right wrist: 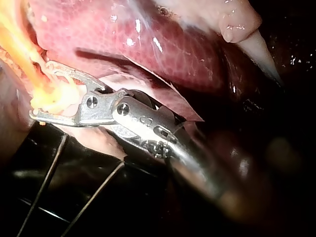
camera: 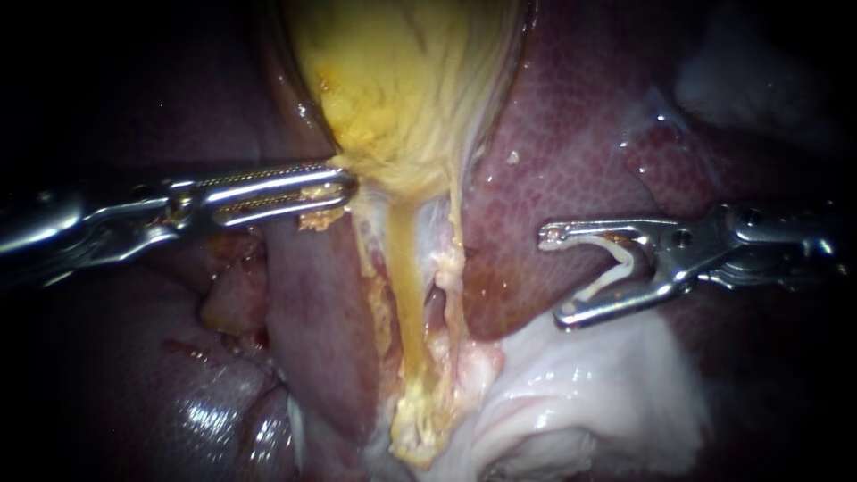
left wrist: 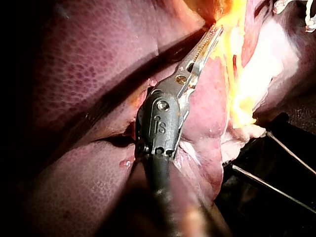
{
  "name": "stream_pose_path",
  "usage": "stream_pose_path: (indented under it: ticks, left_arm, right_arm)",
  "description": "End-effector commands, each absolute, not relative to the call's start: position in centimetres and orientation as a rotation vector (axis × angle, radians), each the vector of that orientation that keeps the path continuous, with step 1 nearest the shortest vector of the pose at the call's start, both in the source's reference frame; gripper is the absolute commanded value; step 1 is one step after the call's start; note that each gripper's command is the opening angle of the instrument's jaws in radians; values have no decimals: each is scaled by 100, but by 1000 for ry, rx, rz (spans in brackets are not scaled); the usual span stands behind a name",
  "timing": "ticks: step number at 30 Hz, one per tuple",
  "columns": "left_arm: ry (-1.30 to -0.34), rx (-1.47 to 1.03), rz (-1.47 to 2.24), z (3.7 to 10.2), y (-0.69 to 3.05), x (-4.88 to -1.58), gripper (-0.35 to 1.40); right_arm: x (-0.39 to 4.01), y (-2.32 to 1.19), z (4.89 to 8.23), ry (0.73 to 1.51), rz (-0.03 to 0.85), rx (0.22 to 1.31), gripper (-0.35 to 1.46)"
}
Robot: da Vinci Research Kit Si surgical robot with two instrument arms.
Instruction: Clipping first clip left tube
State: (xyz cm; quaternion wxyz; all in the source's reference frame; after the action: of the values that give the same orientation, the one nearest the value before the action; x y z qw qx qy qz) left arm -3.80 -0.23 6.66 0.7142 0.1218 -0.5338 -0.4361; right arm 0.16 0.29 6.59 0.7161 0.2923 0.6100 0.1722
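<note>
Endoscope view. My left instrument (camera: 346, 196) enters from the left; its long toothed jaws are closed on the yellow lower edge of the gallbladder (camera: 402, 80), and flecks of yellow tissue cling to them. Below that grip two strands descend side by side: the left tube (camera: 404, 295), yellow, and a paler tube (camera: 452, 268) just beside it on the right; both run down into pale fatty tissue (camera: 553, 402). My right instrument (camera: 555, 277) enters from the right; its jaws stand wide apart with a white clip (camera: 614, 270) seated between them, touching both; they lie over the liver (camera: 571, 152), to the right of both tubes and clear of the left tube.
</note>
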Motion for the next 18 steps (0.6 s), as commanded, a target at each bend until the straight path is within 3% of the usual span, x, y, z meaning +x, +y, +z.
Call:
stream_pose_path:
  ticks: [1, 8, 18]
  left_arm:
    - [-1181, 270, -971, 660, -22, -375, -35]
    - [-1185, 264, -990, 635, -18, -341, -35]
    - [-1186, 256, -995, 636, -22, -345, -35]
  right_arm:
    - [17, 28, 659, 1350, 381, 646, 60]
    - [31, 15, 670, 1361, 360, 640, 60]
    - [85, -23, 700, 1394, 361, 694, 60]
